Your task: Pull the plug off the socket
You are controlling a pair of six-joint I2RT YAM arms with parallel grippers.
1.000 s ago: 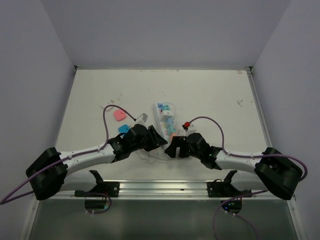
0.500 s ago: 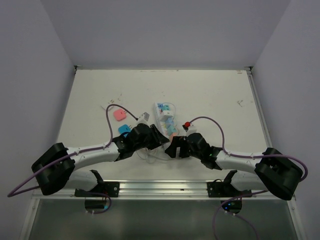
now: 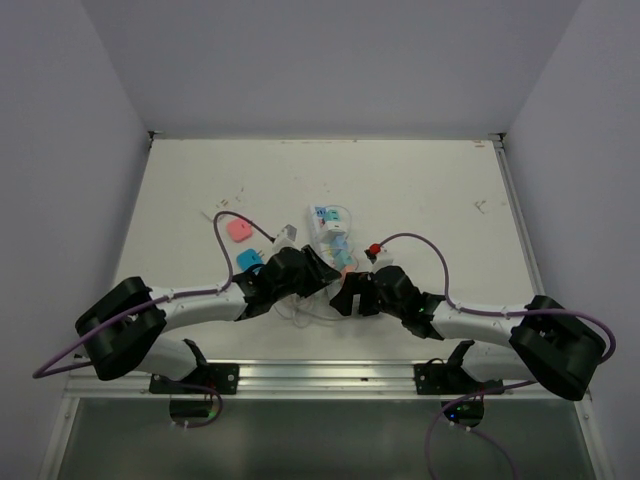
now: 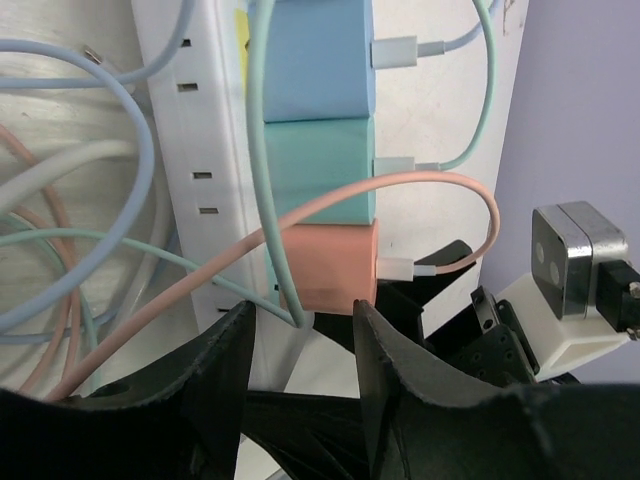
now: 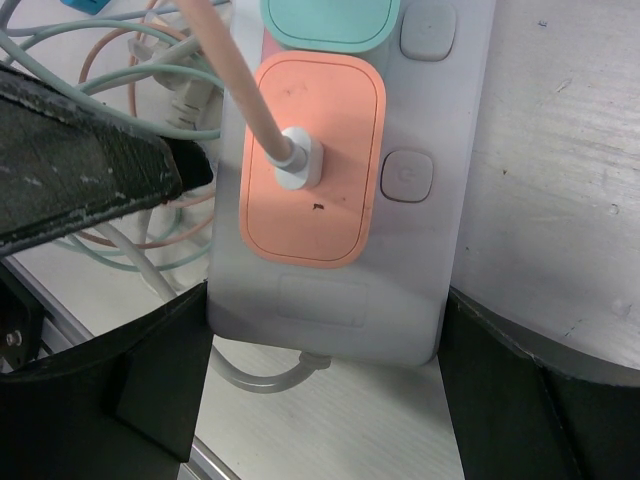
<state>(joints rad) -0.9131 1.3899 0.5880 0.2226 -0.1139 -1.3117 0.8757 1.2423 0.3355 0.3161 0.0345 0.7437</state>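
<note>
Socket: long white power strip [image 5: 330, 320], right fingers [image 5: 150, 380] pinching near end
Plug: salmon cube [image 4: 325, 265]; left fingers [image 4: 215, 380] there, hold unclear

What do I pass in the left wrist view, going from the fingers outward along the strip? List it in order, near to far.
left end effector → orange plug cube → teal plug cube → blue plug cube. All three cubes sit side by side on the white socket.
</note>
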